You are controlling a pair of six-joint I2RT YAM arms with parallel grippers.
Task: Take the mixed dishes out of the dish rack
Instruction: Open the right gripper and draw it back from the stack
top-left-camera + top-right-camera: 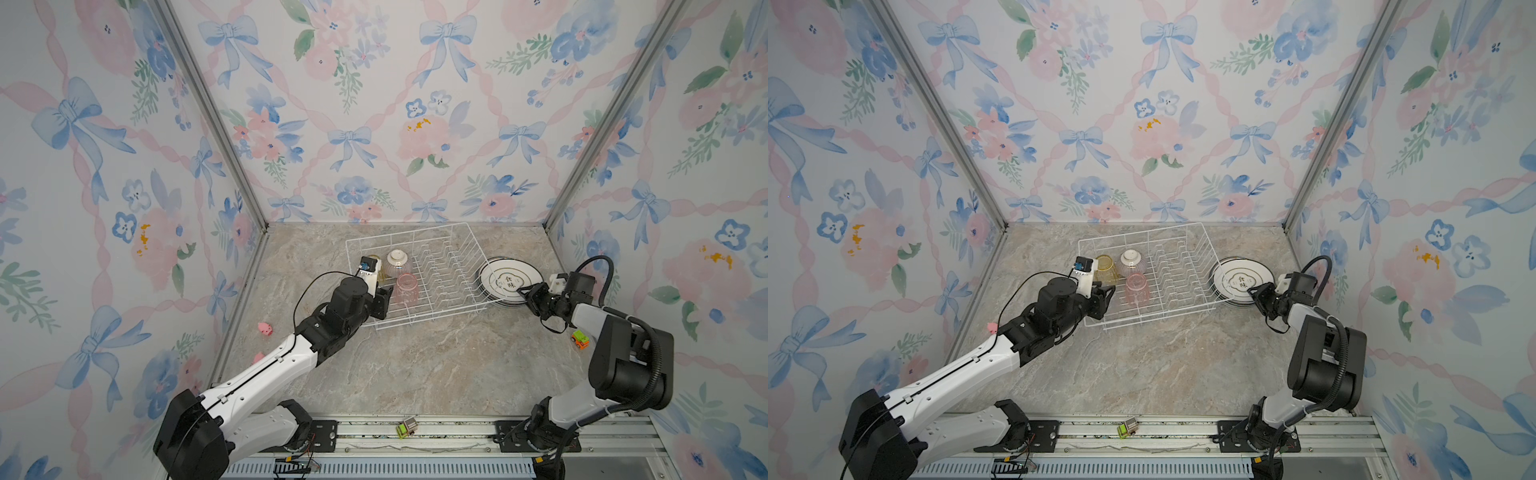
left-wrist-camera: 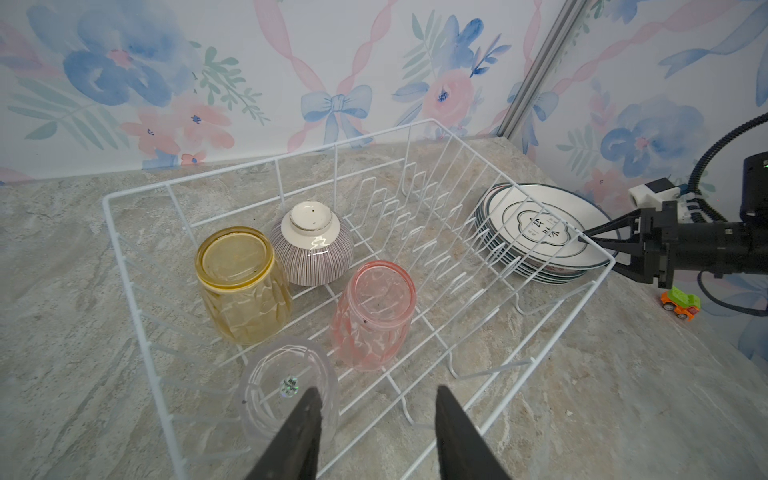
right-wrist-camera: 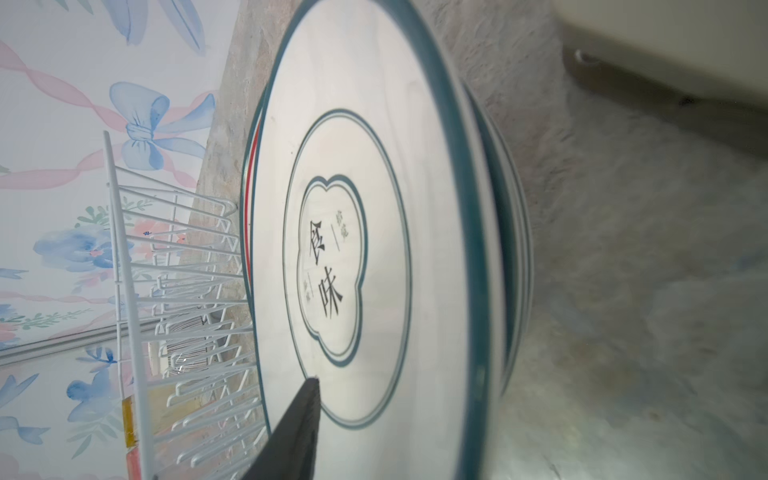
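Observation:
The white wire dish rack [image 1: 407, 232] [image 2: 274, 159] holds an upturned yellow tumbler [image 2: 243, 286], a pink tumbler [image 1: 406, 289] [image 2: 374, 316], a clear tumbler [image 2: 286, 386] and a ribbed purplish bowl [image 1: 397, 262] [image 2: 311, 245]. Its plate slots are empty. My left gripper [image 1: 384, 299] [image 2: 376, 401] is open over the rack's near-left corner, beside the clear tumbler. Stacked white plates [image 1: 509, 282] [image 3: 374, 208] lie on the table against the rack's right side. My right gripper [image 1: 528, 298] [image 2: 586, 237] is open at the stack's near edge. One finger [image 3: 303, 415] is above the top plate and the other is hidden.
Flowered walls close in the back and both sides of the marble table [image 1: 415, 365]. A green-orange toy truck [image 1: 580, 340] sits by the right arm. A pink toy pig [image 1: 265, 329] lies at the left wall. Another small toy [image 1: 407, 427] rests on the front rail.

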